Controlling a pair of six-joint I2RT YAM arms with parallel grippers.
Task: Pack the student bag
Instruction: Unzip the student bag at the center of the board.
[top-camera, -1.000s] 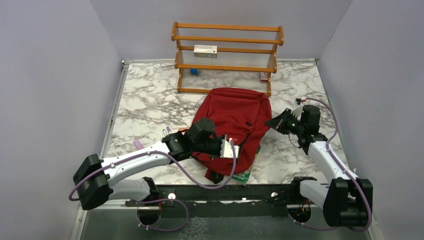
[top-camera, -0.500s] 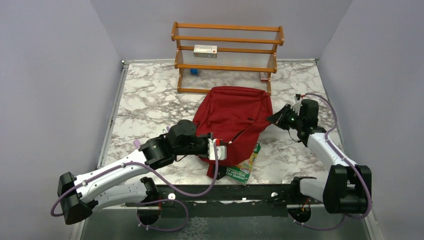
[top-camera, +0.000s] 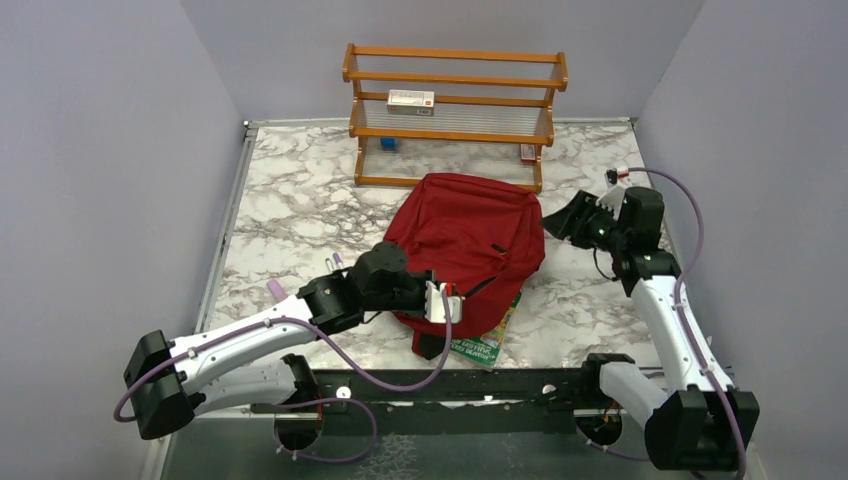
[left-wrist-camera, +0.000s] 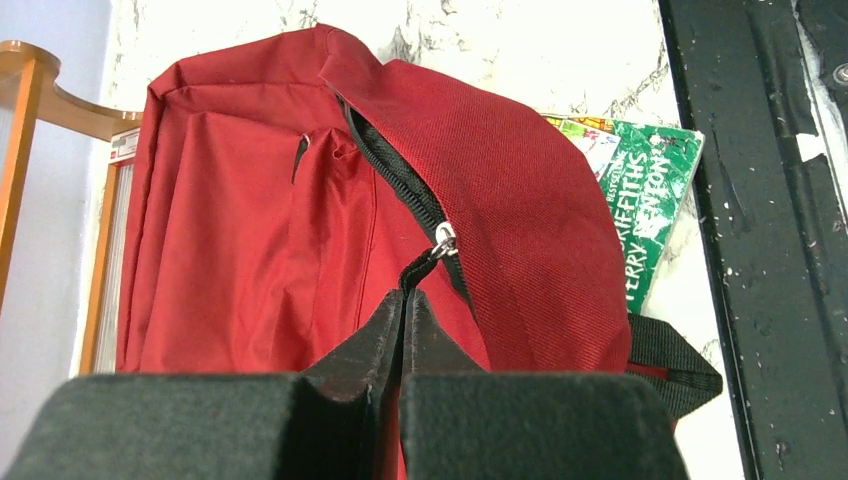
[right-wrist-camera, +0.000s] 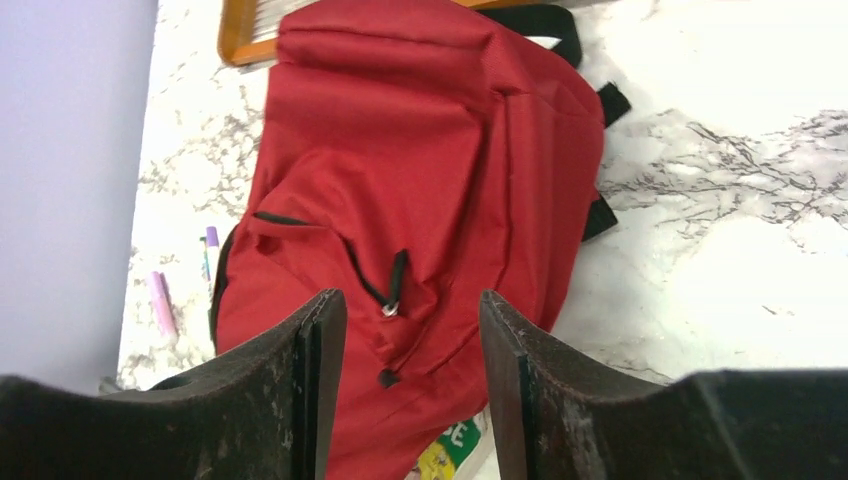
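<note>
The dark red student bag (top-camera: 470, 225) lies flat in the middle of the marble table, with its black zipper (left-wrist-camera: 395, 175) partly run along the near flap. My left gripper (top-camera: 447, 300) is at the bag's near edge. Its jaws are shut on the black zipper pull (left-wrist-camera: 418, 268) just below the metal slider (left-wrist-camera: 443, 240). My right gripper (top-camera: 575, 215) hovers off the bag's right side, open and holding nothing. Through its gap (right-wrist-camera: 412, 300) I see the bag (right-wrist-camera: 420, 160). A green book (top-camera: 490, 335) pokes out from under the bag's near corner.
A wooden rack (top-camera: 455, 100) stands at the back behind the bag, with a small white box (top-camera: 411, 99) on it. Purple pens (top-camera: 275, 289) lie on the table left of the bag. The black mounting rail (top-camera: 450, 385) runs along the near edge.
My right gripper has opened and risen off the bag's edge. The left gripper stays shut on the zipper pull, having shifted left earlier and a little right since.
</note>
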